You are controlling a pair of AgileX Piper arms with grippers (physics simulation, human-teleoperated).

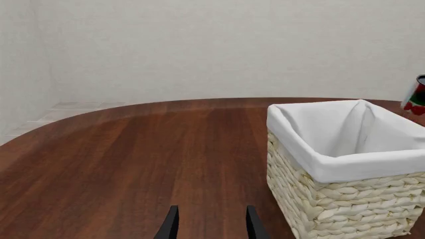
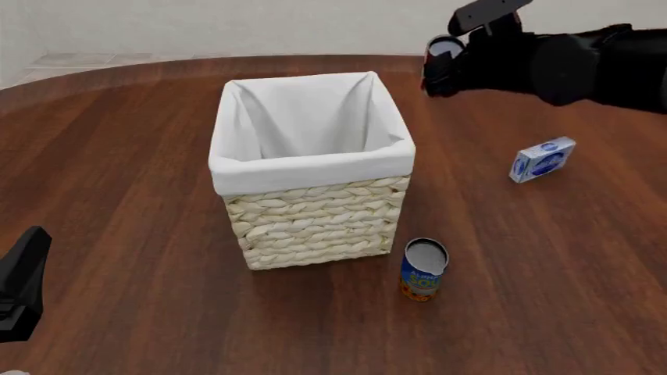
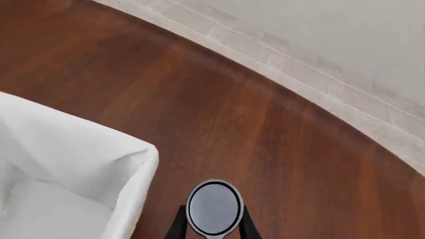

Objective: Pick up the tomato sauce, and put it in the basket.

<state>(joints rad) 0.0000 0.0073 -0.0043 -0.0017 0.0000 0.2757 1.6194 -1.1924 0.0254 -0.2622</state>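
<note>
The tomato sauce (image 2: 444,51) is a small can with a silver-grey top, held in the air by my right gripper (image 2: 446,69), which is shut on it just right of the basket's far right corner. The right wrist view shows the can's top (image 3: 213,207) between the two fingers, beside the basket's white lining (image 3: 126,164). The left wrist view shows the can's red and green side (image 1: 417,97) behind the basket. The basket (image 2: 312,211) is pale wicker with white cloth over its rim and stands mid-table. My left gripper (image 1: 211,225) is open and empty, low at the near left.
A blue-and-orange can with a grey top (image 2: 422,269) stands upright close to the basket's near right corner. A small blue-and-white box (image 2: 542,159) lies on the table to the right. The wooden table's curved far edge (image 2: 156,66) runs behind the basket.
</note>
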